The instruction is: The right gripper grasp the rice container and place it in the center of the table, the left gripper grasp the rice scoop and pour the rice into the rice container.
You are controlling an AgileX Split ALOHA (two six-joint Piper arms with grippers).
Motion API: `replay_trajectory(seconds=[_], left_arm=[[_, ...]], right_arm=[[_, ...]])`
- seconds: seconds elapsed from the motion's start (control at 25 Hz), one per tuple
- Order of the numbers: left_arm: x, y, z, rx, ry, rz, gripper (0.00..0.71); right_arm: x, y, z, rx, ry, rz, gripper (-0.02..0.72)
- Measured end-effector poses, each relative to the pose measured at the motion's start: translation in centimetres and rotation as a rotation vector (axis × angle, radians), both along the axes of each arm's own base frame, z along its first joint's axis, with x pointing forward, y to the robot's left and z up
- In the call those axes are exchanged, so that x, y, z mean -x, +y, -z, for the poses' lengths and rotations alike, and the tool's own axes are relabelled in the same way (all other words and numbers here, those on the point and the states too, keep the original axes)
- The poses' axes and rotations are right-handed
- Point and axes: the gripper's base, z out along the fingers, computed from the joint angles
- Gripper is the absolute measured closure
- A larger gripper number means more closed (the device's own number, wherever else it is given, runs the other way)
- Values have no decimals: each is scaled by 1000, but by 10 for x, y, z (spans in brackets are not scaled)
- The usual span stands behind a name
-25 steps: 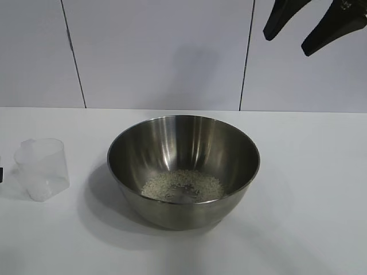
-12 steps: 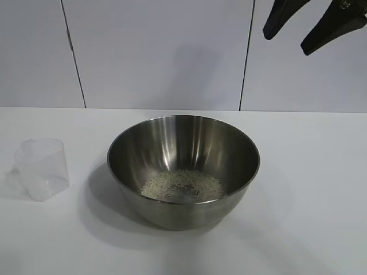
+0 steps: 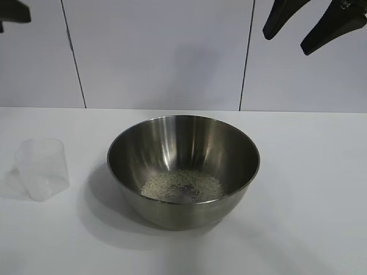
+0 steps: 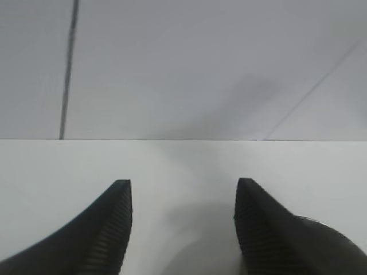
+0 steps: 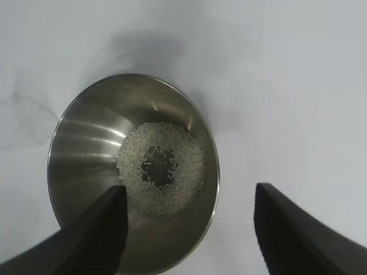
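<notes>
The rice container (image 3: 183, 172), a big steel bowl, stands mid-table with a low ring of rice (image 3: 182, 186) on its bottom. The right wrist view looks straight down into the rice container (image 5: 86, 149) and onto the rice (image 5: 183, 183). The rice scoop (image 3: 43, 169), a clear plastic cup, stands upright on the table to the bowl's left, with nothing touching it. My right gripper (image 3: 288, 43) hangs open high above the bowl's right side; in its own view the right gripper (image 5: 189, 189) holds nothing. My left gripper (image 4: 183, 184) is open and empty above bare table; only a dark part of it (image 3: 14, 11) shows at the top left corner.
The white table (image 3: 309, 189) runs back to a pale panelled wall (image 3: 160, 51). Bare tabletop lies to the right of the bowl and in front of it.
A dark tip of the left gripper beside the scoop at the left edge has gone; a dark part now shows high at the top left corner. Scoop, bowl and right gripper are unmoved.
</notes>
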Motion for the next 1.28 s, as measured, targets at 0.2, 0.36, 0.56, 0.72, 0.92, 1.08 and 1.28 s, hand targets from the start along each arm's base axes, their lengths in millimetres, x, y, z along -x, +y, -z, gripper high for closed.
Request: replay_trajectory(seconds=[0.2, 0.36, 0.56, 0.72, 0.92, 1.08, 1.28], left_arm=[[-14, -37, -15, 137, 143, 233, 353], [-25, -62, -4, 163, 218, 338, 407], [-28, -81, 7, 163, 259, 426, 422], [-29, -84, 0, 165, 238, 474, 424], [-29, -85, -3, 165, 226, 482, 424], [-31, -84, -3, 159, 219, 460, 424], [-32, -83, -1, 153, 218, 439, 424]], right_arm=[[1, 0, 1, 6, 12, -13, 261], [2, 0, 1, 11, 14, -24, 261], [2, 0, 1, 11, 14, -24, 261], [2, 0, 1, 8, 11, -22, 261], [2, 3, 0, -27, 16, -20, 261], [2, 5, -1, -57, 20, -18, 261], [2, 6, -1, -66, 24, -18, 261]])
